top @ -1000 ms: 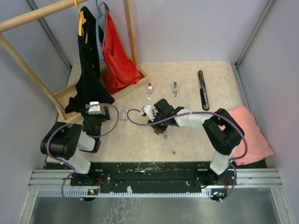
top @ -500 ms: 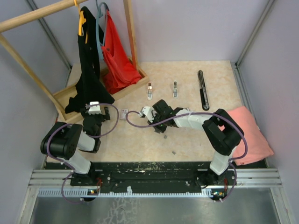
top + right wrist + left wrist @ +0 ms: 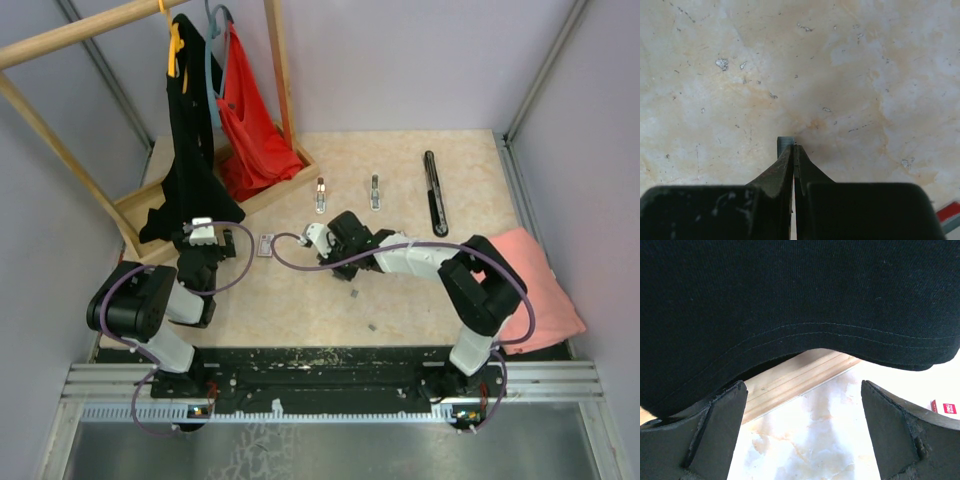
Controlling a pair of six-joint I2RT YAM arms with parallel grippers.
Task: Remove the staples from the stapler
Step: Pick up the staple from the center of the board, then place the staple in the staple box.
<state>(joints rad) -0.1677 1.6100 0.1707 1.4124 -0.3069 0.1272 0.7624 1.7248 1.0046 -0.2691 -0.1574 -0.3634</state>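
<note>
Since the earlier frame the right tool (image 3: 793,150) has closed; it now pinches a short grey strip, apparently the staples (image 3: 784,141), low over the table (image 3: 880,75). The left tool (image 3: 803,387) stands spread and idle. The stapler (image 3: 434,192) lies at the table's far right, well apart, so extraction appears done; depositing the strip remains.

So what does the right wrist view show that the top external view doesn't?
Only the right wrist view: the right gripper close up, jaws shut on what looks like a short silvery-grey strip of staples at the tips. Only the top view: the slim black stapler lying far back on the right, untouched, and the pink cloth. Both: the beige marbled tabletop.
</note>
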